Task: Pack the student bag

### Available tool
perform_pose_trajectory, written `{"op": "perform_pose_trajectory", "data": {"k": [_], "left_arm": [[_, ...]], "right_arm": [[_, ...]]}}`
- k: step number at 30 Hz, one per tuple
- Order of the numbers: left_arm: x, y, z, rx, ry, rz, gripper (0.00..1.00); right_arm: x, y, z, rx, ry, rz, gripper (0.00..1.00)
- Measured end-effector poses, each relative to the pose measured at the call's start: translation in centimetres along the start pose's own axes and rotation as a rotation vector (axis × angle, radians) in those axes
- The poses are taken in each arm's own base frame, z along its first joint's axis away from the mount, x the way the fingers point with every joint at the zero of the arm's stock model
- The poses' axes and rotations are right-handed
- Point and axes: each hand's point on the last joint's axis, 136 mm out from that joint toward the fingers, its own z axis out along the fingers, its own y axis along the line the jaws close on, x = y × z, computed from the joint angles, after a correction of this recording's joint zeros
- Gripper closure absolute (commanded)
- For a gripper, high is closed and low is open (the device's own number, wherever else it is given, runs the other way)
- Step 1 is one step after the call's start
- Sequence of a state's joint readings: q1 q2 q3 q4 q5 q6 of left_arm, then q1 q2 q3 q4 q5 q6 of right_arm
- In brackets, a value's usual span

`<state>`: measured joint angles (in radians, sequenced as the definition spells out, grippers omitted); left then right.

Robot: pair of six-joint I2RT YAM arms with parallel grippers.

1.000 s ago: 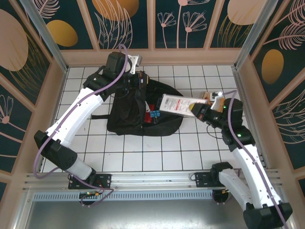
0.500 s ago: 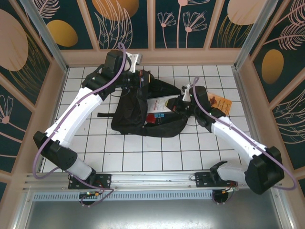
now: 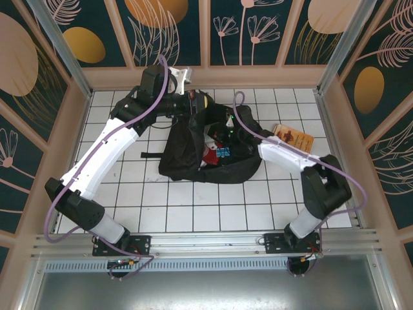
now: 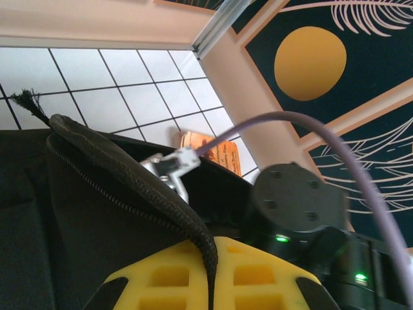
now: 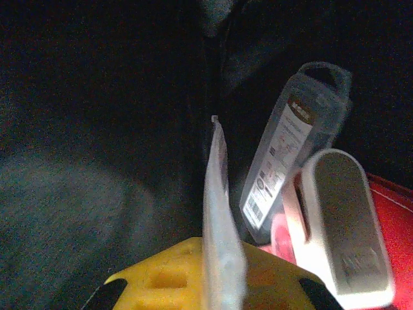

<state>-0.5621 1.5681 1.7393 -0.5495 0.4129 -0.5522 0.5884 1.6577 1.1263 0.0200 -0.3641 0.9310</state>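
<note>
The student bag [image 3: 193, 152], a big black backpack, lies mid-table with its mouth held open. My left gripper [image 3: 197, 103] is shut on the zip rim at the bag's far edge; in the left wrist view the yellow pads [image 4: 161, 278] pinch that black corded edge [image 4: 129, 181]. My right gripper [image 3: 222, 129] reaches inside the bag, shut on a thin white flat packet [image 5: 219, 194] seen edge-on. Beside it inside the dark bag [image 5: 97, 129] are a clear labelled pack [image 5: 290, 155], a white case [image 5: 342, 226] and something red [image 5: 387, 206].
An orange booklet [image 3: 293, 137] lies on the white tiled table [image 3: 129, 194] to the right of the bag, also seen as an orange booklet [image 4: 216, 152] from the left wrist. Blue clips [image 3: 224, 152] and a red item [image 3: 210, 154] show in the bag's opening. Wooden walls enclose the table.
My right arm has swung left from the table's right side and carried the white packet into the bag's opening. The left gripper has lifted the rim a little and shifted right.
</note>
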Motion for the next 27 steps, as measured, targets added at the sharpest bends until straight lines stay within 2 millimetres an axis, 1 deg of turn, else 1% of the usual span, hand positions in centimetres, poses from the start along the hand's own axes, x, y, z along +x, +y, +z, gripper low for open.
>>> {"op": "perform_pose_trajectory", "data": {"k": [1, 3, 6, 10, 13, 14, 16, 18, 20, 22, 23, 25, 27], "left_arm": [[-0.1, -0.1, 0.0, 0.003, -0.004, -0.001, 1.00], [-0.4, -0.2, 0.0, 0.010, -0.014, 0.004, 1.00], [-0.6, -0.3, 0.0, 0.011, -0.023, 0.008, 1.00], [-0.4, 0.5, 0.2, -0.020, -0.029, 0.014, 1.00], [0.1, 1.4, 0.3, -0.054, -0.027, 0.019, 1.00], [0.2, 1.7, 0.3, -0.063, -0.027, 0.021, 1.00], [0.4, 2.1, 0.4, -0.079, -0.027, 0.021, 1.00], [0.6, 2.5, 0.4, -0.090, -0.024, 0.021, 1.00], [0.9, 2.9, 0.5, -0.101, -0.021, 0.019, 1.00], [1.0, 3.1, 0.6, -0.109, -0.019, 0.017, 1.00], [1.1, 3.2, 0.7, -0.112, -0.018, 0.016, 1.00], [1.0, 3.3, 0.8, -0.111, -0.023, 0.017, 1.00], [0.7, 3.4, 1.3, -0.107, -0.032, 0.018, 1.00]], "right_arm": [[0.1, 0.1, 0.7, 0.003, 0.010, 0.000, 0.82], [0.5, 0.5, 2.0, 0.013, 0.033, -0.003, 0.65], [0.7, 1.8, 2.9, 0.024, 0.046, -0.038, 0.49], [0.1, 2.0, 2.3, 0.075, 0.017, -0.092, 0.33], [-0.1, 1.8, 0.5, 0.118, -0.001, -0.136, 0.29], [-0.2, 2.1, -0.5, 0.122, -0.014, -0.153, 0.27], [-0.3, 2.8, -2.5, 0.115, -0.034, -0.185, 0.26], [-0.7, 4.0, -5.1, 0.094, -0.066, -0.221, 0.26], [-1.2, 4.8, -7.3, 0.078, -0.107, -0.251, 0.28], [-2.0, 4.9, -9.6, 0.070, -0.154, -0.266, 0.29], [-2.8, 4.4, -10.9, 0.073, -0.184, -0.261, 0.30], [-5.1, 2.0, -13.6, 0.107, -0.258, -0.217, 0.30], [-8.7, -2.8, -17.0, 0.200, -0.370, -0.117, 0.29]]}}
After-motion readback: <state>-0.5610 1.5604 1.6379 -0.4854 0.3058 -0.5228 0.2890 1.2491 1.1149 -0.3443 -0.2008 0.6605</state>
